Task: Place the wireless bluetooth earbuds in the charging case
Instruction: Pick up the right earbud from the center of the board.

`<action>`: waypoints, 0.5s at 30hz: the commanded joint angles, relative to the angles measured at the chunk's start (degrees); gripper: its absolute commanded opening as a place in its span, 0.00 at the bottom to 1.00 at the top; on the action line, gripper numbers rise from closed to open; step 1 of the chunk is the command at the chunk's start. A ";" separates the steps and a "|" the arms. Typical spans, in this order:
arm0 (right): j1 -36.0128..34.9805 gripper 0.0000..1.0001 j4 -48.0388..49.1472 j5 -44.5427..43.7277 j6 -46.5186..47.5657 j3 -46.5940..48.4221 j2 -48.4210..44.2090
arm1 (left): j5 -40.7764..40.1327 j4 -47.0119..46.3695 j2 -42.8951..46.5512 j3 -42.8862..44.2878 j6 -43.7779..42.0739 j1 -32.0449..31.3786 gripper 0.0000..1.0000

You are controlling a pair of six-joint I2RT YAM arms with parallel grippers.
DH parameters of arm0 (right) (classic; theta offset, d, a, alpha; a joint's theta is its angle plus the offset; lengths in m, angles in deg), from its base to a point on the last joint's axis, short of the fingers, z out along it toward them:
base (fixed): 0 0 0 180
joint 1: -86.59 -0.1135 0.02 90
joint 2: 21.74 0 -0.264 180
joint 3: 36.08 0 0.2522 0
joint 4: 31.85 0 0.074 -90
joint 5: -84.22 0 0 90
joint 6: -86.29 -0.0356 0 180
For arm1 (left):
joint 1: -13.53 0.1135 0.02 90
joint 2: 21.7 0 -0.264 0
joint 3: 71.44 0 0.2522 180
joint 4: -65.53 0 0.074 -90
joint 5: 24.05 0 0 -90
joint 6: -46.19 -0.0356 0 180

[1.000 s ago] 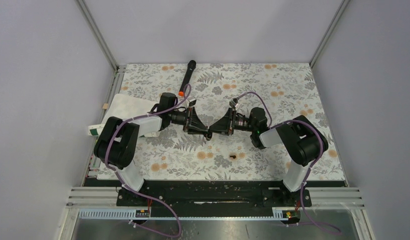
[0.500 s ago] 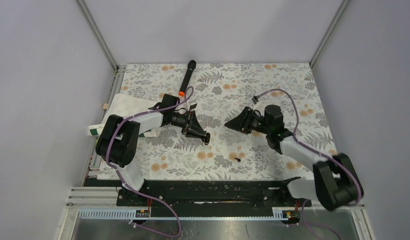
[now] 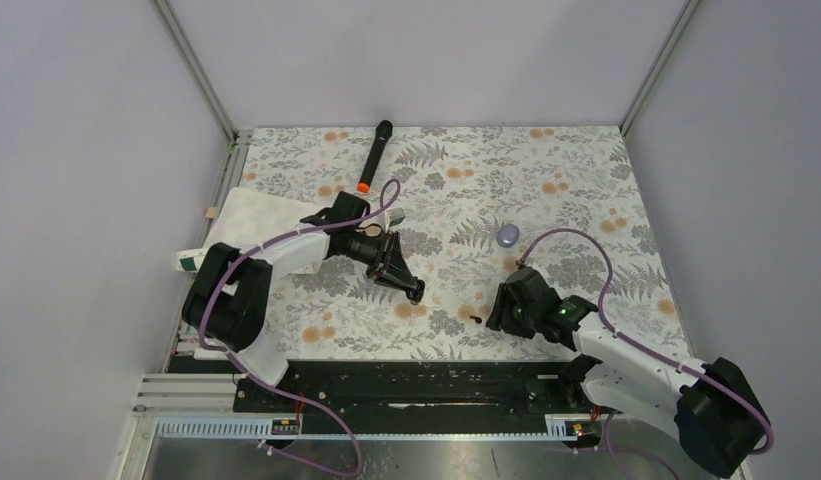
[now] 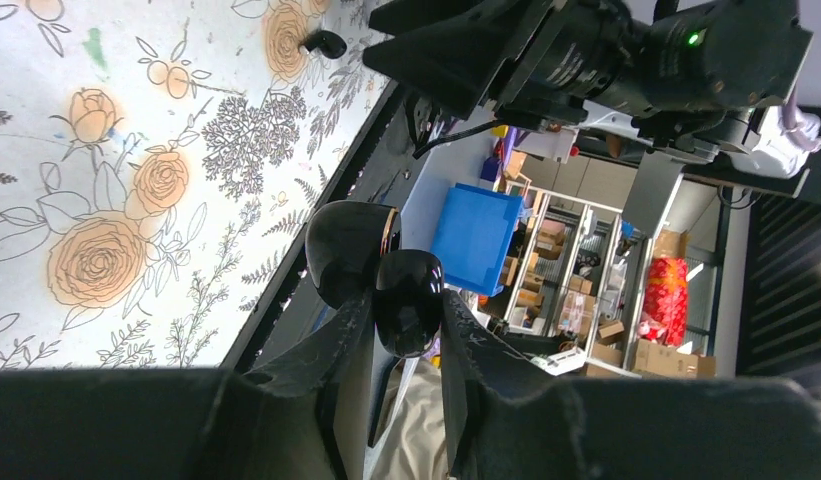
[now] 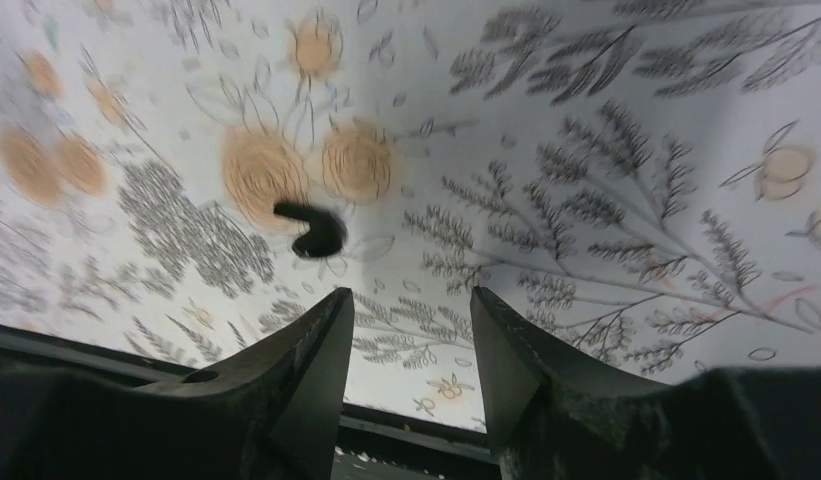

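**Left gripper.** My left gripper (image 3: 413, 290) was closed narrowly on the charging case (image 4: 352, 250), pinching it at the fingertips. In the left wrist view the case showed as two glossy black rounded halves side by side, one with a thin metallic rim. Whether anything sat inside the case could not be determined. The gripper lay near the middle of the table (image 3: 586, 180), angled toward the near edge. The case appeared clear of the floral cloth (contact could not be confirmed from above).

**Right gripper.** My right gripper (image 5: 408, 297) had its jaws parted to a moderate gap, and nothing was between them. It was low over the near part of the table, to the right of the left gripper and apart from it.

**Earbud.** One earbud (image 5: 311, 228) lay loose on the cloth beside a pair of orange roses. In the right wrist view it was just ahead of my fingers, offset toward the left-hand one rather than centred in the gap. From above it was just beside the right fingertips, between the two grippers. No finger touched it.

**Other items.**
- A black microphone (image 3: 373, 160) with an orange ring lay at the far side of the table.
- A white box (image 3: 254, 215) sat at the table's left edge, behind my left arm.
- A small grey-blue object (image 3: 508, 236) rested beyond the right gripper.
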 commanded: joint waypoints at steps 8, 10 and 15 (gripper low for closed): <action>-10.87 0.56 1.65 -12.05 1.10 -0.22 0.50 | -1.26 0.67 4.81 0.07 -3.01 -2.07 0.00; -11.43 0.56 3.99 -10.60 1.23 -0.40 1.19 | -1.05 0.76 5.01 -0.07 -3.10 -2.14 0.00; -12.26 0.56 6.34 -10.17 0.95 2.04 6.60 | -1.18 0.72 5.55 -0.08 -3.11 -2.26 0.00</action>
